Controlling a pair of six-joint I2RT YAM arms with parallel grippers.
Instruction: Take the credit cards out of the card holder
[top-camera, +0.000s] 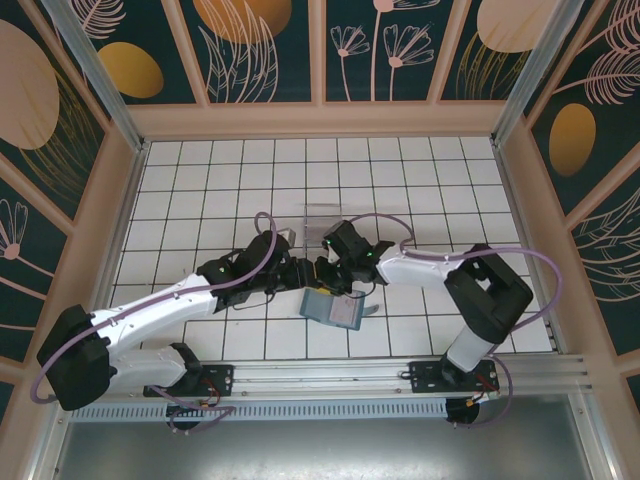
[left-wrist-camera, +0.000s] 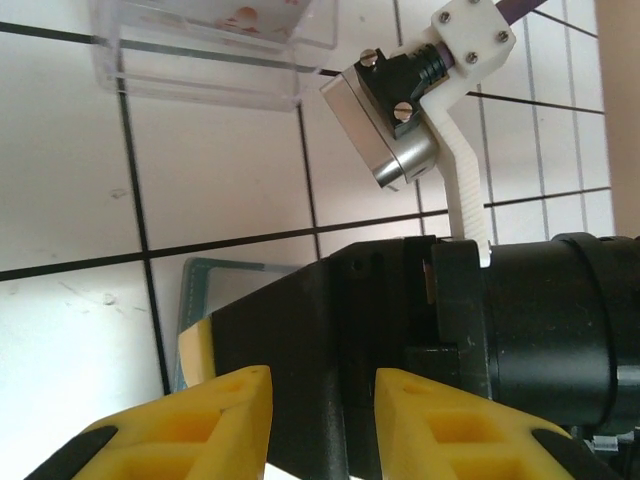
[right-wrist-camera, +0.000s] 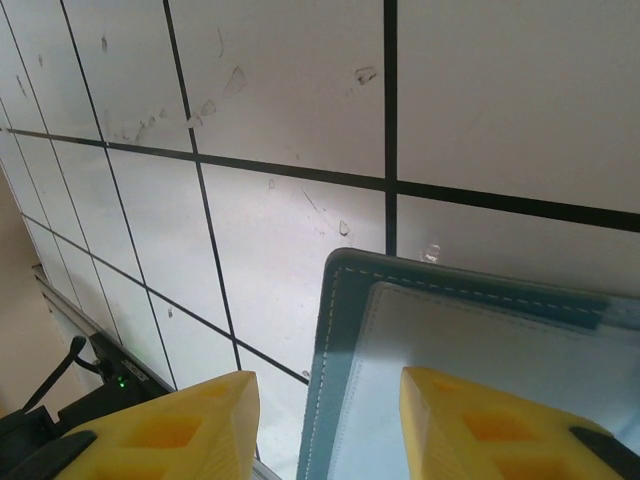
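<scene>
On the near middle of the tiled table (top-camera: 200, 180) the teal card holder (top-camera: 332, 308) lies flat, a bit to the right of centre. I cannot tell whether the credit cards are inside it. In my right wrist view one stitched corner of the card holder (right-wrist-camera: 480, 340) sits low between my yellow fingers (right-wrist-camera: 160, 430), with the tiles around it. My right gripper (right-wrist-camera: 320, 420) has its fingers wide apart and grips nothing. From above, my right gripper (top-camera: 332, 272) hangs over the far edge of the holder, and my left gripper (top-camera: 303, 272) is just beside it, on its left. My left gripper (left-wrist-camera: 322, 410) also has its fingers apart, with nothing between them. Past them I see the black body of my right arm and one teal edge of the holder (left-wrist-camera: 215, 285). Farther away on the table stands a clear plastic box (top-camera: 322, 215).
</scene>
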